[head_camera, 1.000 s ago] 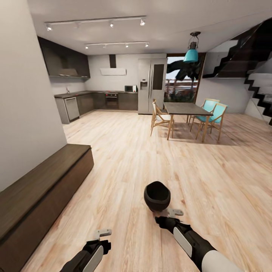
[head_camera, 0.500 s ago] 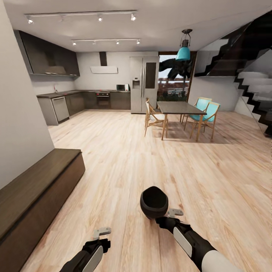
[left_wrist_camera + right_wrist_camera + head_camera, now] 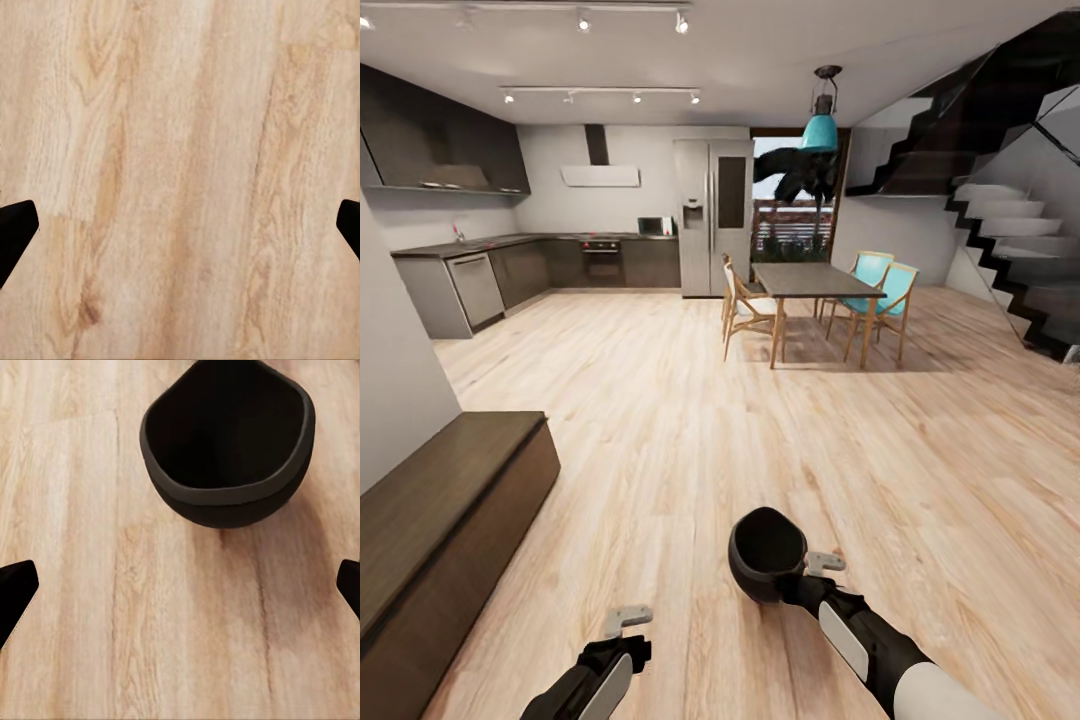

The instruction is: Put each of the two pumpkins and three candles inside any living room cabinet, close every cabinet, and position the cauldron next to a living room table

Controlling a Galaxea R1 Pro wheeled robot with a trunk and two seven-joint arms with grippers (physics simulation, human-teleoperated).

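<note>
- Right jaws [image 3: 812, 563]: spread wide. In the right wrist view both black fingertips [image 3: 16, 592] sit at opposite frame edges with bare floor between, nothing gripped.
- Cauldron [image 3: 766, 553] sits on the floor [image 3: 690, 440] right in front of the right jaws, lower centre of the head view. In that view the right fingers look to be at or just beside its near side; I can't tell contact.
- Right wrist view has the cauldron [image 3: 227, 442] ahead of the fingertips, mouth facing the camera, rim unobstructed. It lies beyond the gap, not inside it.
- The pot is round, so no long axis to line up on. The rim is the only thin edge, and my judgement is a rim pinch or a push, since the belly looks too wide for the spread.
- Left jaws [image 3: 626, 617]: also apart, fingertips [image 3: 15, 229] at the wrist frame edges over bare planks. Lower left of the head view, well apart from the cauldron. Right arm is clearly the nearer.
- Cabinet [image 3: 440, 520]: long dark unit along the left edge of the head view, fronts look shut from this angle. Well clear of the pot.
- Open room: wide bare floor ahead and to the right. The dining table [image 3: 812, 282] with chairs [image 3: 745, 305] is far off, upper centre; staircase [image 3: 1010, 240] upper right.
- The low coffee table isn't showing here, so the direction to carry the cauldron can't be set yet.
</note>
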